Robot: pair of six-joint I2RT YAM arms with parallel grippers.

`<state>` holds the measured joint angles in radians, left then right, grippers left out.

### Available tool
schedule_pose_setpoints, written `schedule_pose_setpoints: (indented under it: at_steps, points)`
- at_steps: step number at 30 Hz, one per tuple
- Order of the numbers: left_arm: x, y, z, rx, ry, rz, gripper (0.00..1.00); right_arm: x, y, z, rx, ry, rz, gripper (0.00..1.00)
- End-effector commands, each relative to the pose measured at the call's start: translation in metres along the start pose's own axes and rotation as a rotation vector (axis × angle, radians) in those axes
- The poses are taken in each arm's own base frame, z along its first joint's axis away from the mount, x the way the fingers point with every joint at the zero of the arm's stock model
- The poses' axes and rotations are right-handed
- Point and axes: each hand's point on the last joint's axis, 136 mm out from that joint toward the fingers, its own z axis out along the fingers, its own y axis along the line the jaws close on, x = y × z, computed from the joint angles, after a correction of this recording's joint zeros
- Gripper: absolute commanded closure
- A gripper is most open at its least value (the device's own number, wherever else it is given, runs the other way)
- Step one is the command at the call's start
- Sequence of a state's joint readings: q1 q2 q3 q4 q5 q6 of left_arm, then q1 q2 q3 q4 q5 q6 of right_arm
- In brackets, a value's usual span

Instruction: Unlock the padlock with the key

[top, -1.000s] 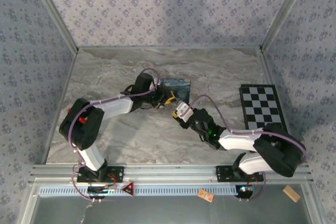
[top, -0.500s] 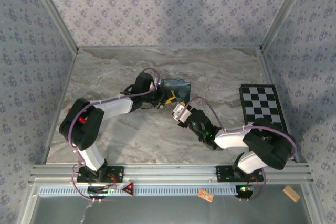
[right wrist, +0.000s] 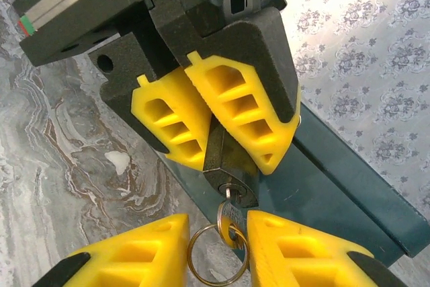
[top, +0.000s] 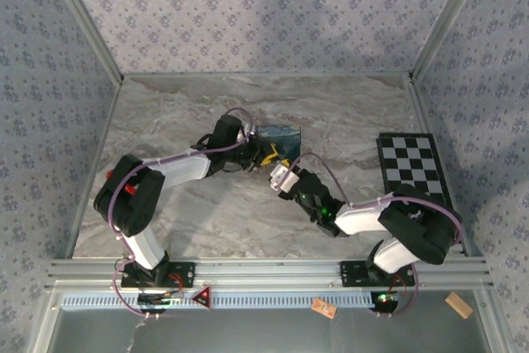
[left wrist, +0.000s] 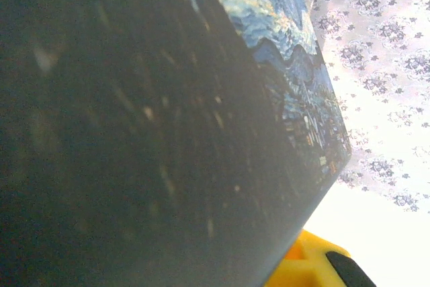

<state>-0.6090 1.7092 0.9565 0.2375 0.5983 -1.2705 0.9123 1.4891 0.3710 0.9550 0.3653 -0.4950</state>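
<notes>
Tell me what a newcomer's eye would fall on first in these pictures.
Bright yellow fingers in the right wrist view: the left gripper clamps the small dark padlock, a key with its ring sits in the keyhole, and the right gripper stands open either side of it. Just behind lies the blue swirl-painted box, and a black-and-white checkerboard marks the right of the table.

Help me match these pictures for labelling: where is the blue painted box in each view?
Top external: box just above the picture's centre, slightly right.
Left wrist: box close up, dark side at left, painted face toward upper right.
Right wrist: box as a dark teal slab running to lower right, behind the padlock.
Shared landmark: the left gripper's yellow fingers, right beside the box.
</notes>
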Motion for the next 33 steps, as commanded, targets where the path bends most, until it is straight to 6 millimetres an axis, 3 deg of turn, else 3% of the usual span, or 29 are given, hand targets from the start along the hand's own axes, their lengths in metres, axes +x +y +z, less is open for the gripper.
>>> schedule_pose_setpoints:
  at_steps: [1,5,17,33]
  points:
    - [0.005,-0.021,0.000,0.064,0.029,0.039,0.99,-0.015,-0.011,0.004,0.052,-0.033,0.014,0.71]
    - [0.005,-0.019,0.000,0.061,0.029,0.037,0.99,-0.013,-0.013,0.005,0.065,-0.025,0.016,0.70]
    - [0.006,-0.019,0.000,0.061,0.030,0.042,0.99,-0.013,-0.014,0.007,0.063,-0.015,0.071,0.84]
    - [0.003,-0.021,0.001,0.076,0.016,0.052,1.00,-0.003,-0.010,0.002,0.031,0.042,0.388,0.97]
